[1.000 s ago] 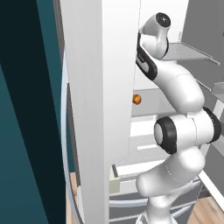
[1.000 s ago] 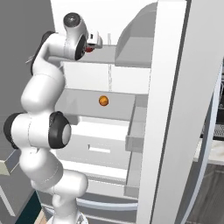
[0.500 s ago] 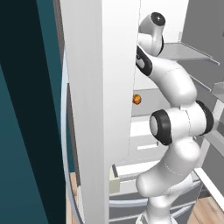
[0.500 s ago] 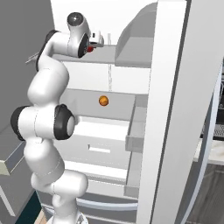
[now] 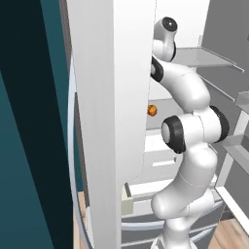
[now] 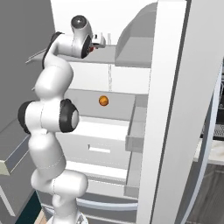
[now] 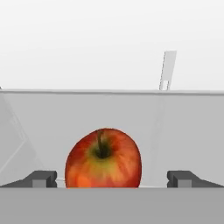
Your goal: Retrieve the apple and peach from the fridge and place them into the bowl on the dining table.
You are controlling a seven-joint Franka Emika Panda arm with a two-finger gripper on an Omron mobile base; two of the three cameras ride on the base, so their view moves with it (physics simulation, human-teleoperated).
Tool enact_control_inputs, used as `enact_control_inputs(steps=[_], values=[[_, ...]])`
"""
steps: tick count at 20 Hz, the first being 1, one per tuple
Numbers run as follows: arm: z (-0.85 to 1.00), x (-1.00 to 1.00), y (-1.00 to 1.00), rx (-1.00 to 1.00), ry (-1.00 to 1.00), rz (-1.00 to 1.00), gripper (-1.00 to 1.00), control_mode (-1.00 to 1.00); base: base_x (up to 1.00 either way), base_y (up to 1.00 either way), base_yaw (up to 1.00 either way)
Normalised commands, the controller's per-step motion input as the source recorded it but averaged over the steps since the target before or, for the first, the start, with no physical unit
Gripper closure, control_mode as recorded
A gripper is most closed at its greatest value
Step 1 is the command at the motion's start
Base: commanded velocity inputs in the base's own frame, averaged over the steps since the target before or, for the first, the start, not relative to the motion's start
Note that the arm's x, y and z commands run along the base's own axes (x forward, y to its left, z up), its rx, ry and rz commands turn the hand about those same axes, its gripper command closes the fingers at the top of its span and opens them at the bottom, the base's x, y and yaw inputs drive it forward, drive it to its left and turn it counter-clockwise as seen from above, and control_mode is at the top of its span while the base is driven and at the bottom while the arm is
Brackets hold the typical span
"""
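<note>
The fridge stands open, showing its white inside. A red apple with a yellowish patch rests on the upper shelf; in the right base view it is a red sliver at the hand. My gripper is open at the shelf, one fingertip on each side of the apple and apart from it. It is also seen from the side. The orange peach lies on the shelf below. The bowl and dining table are out of view.
The open fridge door rises close on the left of my arm, with door bins on the right side. White drawers sit under the peach's shelf. Wooden floor shows below.
My arm has reached a little deeper along the upper shelf toward the apple, its elbow shifting slightly. The jaws stay wide open. Apple and peach have not moved.
</note>
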Motion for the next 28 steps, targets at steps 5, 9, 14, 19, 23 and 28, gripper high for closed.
enact_control_inputs(steps=[5, 9, 14, 19, 23, 28], values=[[0.0, 0.37, 0.01, 0.0, 0.0, 0.0, -1.0, -1.0, 0.0, 0.0, 0.0], [0.0, 0.27, 0.02, 0.0, 0.01, 0.0, -1.0, -1.0, 0.0, 0.0, 0.0], [-0.05, 0.04, 0.0, 0.0, 0.06, 0.0, -1.0, -1.0, 0.0, 0.0, 0.0], [-0.23, 0.0, 0.02, 0.0, 0.1, 0.0, -1.0, -1.0, 0.0, 0.0, 0.0], [-0.57, 0.0, 0.03, -0.01, 0.09, 0.0, -1.0, -1.0, 0.0, 0.0, 0.0], [-0.43, 0.08, 0.06, 0.0, 0.0, 0.0, -1.0, -1.0, 0.0, 0.0, 0.0]])
